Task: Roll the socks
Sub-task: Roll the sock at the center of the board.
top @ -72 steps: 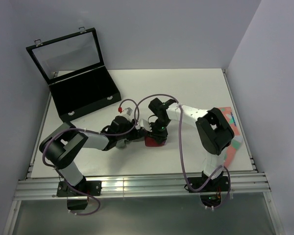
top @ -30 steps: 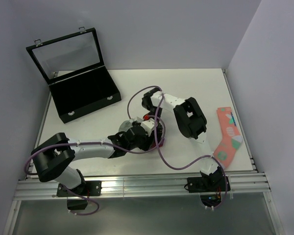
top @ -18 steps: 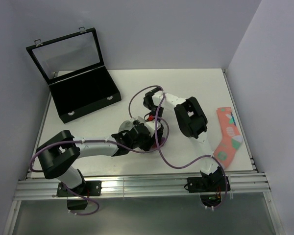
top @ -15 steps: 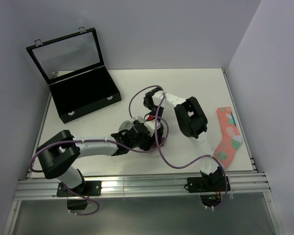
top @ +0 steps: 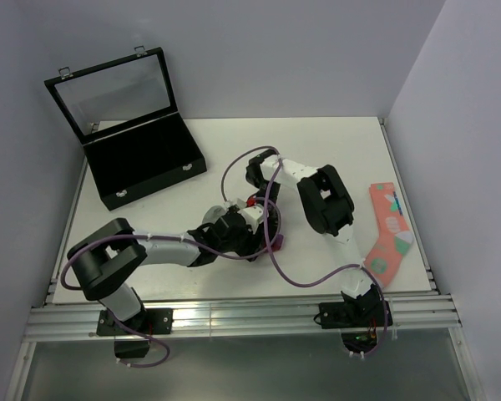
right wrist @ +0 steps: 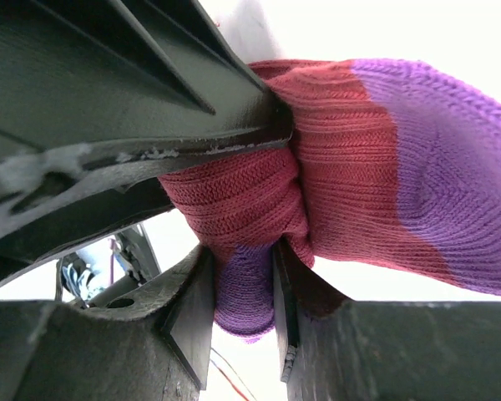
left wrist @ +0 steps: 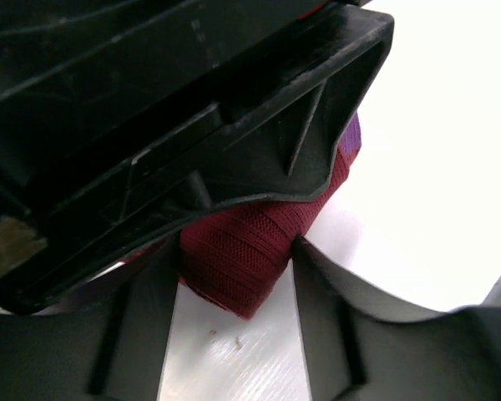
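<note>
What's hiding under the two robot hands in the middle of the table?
A bunched red sock with a purple patch. The left fingers are closing on it and the right fingers pinch it. From above they cover most of it, so anything else beneath is hidden.

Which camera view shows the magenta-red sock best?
The right wrist view: the magenta-red sock fills it, ribbing and purple heel clear. The left wrist shows one red fold; from above, arms mostly hide it.

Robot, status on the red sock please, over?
Left claw closing on magenta-red fabric sock with purple heel. Right claw pinching same sock. Sock bunched between both. Salmon-pink patched sock lies apart, far right.
</note>
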